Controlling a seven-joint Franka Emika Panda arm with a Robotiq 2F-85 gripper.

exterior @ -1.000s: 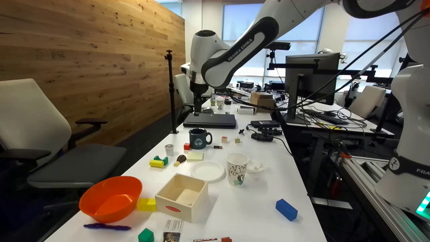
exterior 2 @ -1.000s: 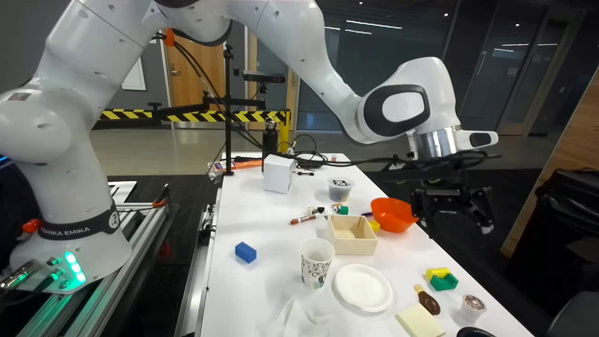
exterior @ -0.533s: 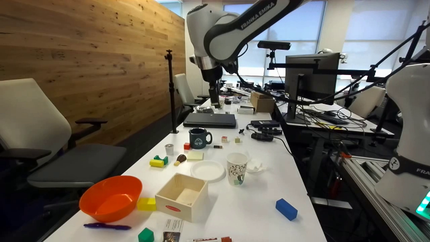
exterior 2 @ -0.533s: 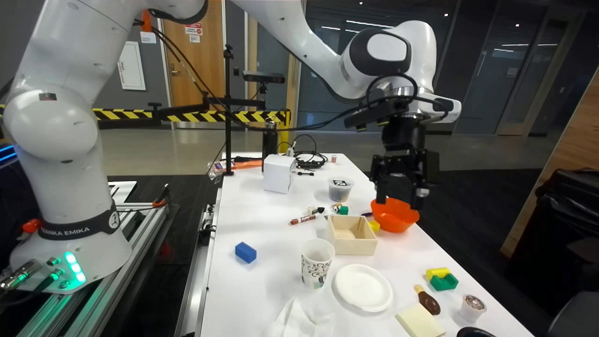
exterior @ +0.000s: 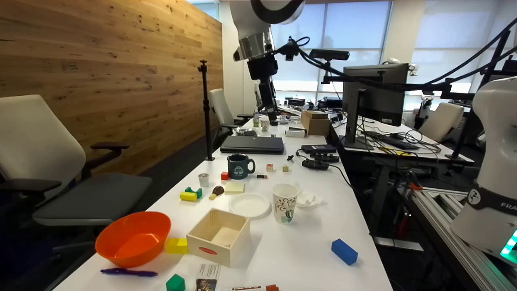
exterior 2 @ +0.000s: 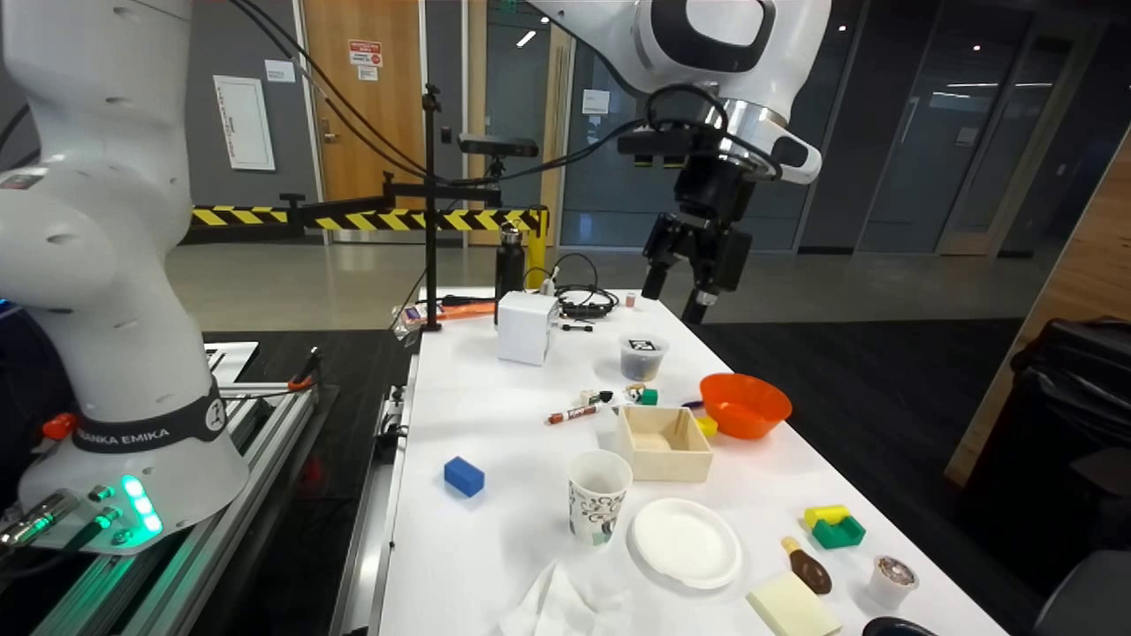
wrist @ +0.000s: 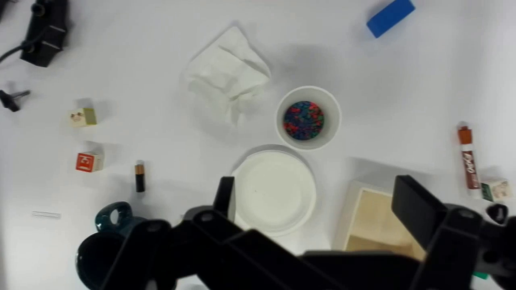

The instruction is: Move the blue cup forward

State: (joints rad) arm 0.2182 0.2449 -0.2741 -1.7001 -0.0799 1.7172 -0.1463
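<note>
Since half a second ago, the robot arm has swung: in an exterior view its gripper went up and to the left, so it no longer covers part of the orange bowl. The blue cup and the bowl have stayed put on the white table. The marker says "EXPO" in the wrist view, and "EMIKA" can be read on the black band around the robot's base. The wooden box has a red oval with words too small to read, and the cup has a pale picture on its side. The arm comes in from the top of both exterior views and bends, so the gripper points down but leans a bit. It hangs high over the table, with its fingers spread wide; the white plate shows between them in the wrist view. The blue cup, so dark it is nearly black, stands upright, well apart from the gripper, just beside a red block and near a black laptop. Its long line goes straight up and down. Its handle points to the right in an exterior view, on the side where the robot's base is.
</note>
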